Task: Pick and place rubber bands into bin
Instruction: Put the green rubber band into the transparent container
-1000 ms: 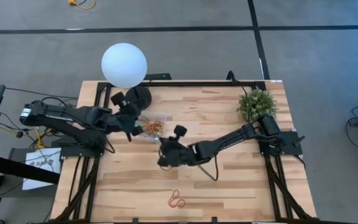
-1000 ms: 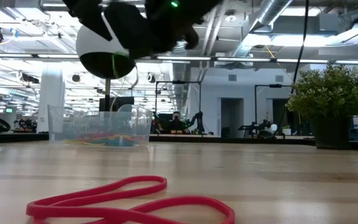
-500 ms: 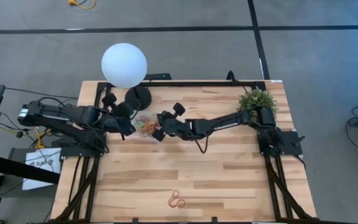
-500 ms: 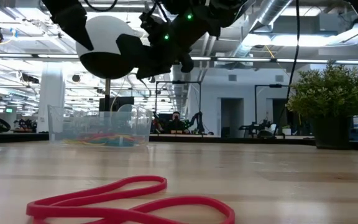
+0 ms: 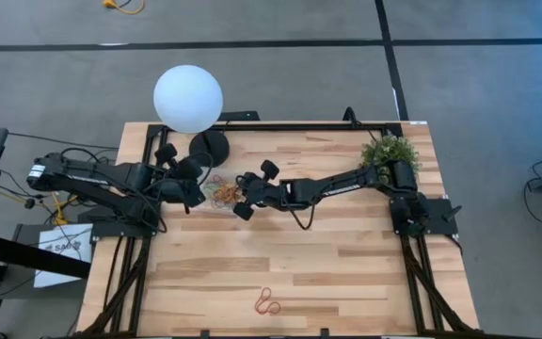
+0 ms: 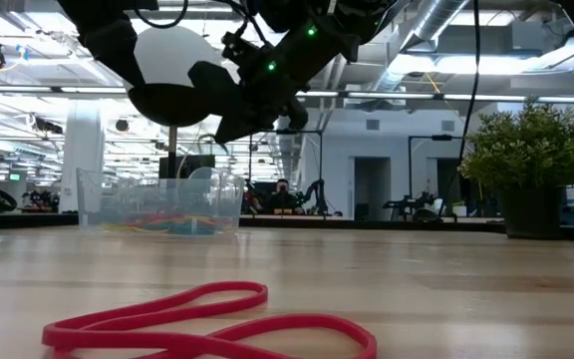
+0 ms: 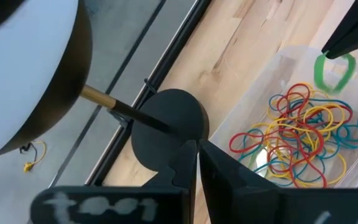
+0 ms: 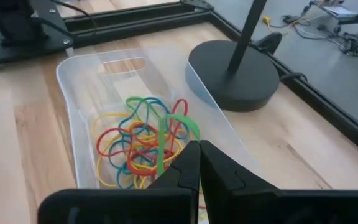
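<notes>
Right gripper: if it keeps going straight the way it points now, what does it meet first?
Most likely the pile of rubber bands in the bin. The right gripper, fingers shut on a green rubber band, hangs over the bin and points down into it. Depth is unclear, so the bin's wall could come first.

The wooden worktop stands on grey floor crossed by dark lines. A white globe lamp sits at one far corner, a potted plant at the other. Beyond the plant, a large hall shows ceiling ducts, strip lights, white columns and dark doorways.
</notes>
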You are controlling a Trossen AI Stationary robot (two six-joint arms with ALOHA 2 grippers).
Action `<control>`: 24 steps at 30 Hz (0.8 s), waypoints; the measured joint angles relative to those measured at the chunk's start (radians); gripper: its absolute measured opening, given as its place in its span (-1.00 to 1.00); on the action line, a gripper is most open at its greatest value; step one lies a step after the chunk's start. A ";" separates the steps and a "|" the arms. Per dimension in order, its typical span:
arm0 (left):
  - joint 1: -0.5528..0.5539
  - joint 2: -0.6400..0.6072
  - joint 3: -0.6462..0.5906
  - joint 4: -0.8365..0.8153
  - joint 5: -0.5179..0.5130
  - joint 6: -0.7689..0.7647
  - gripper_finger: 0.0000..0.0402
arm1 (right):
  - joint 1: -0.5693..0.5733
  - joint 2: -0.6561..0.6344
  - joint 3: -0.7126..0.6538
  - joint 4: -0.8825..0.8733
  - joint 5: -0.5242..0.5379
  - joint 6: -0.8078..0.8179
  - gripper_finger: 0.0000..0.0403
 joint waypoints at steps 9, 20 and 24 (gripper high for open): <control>0.000 0.000 0.000 0.000 0.000 -0.002 -0.95 | -0.016 0.000 0.000 -0.017 -0.098 0.003 -1.00; 0.000 0.000 0.000 0.000 0.000 -0.026 -0.95 | -0.031 0.000 0.000 -0.055 -0.284 -0.007 -1.00; -0.001 0.000 0.000 -0.001 0.001 -0.026 -0.95 | -0.048 0.053 -0.003 -0.004 -0.313 -0.007 -1.00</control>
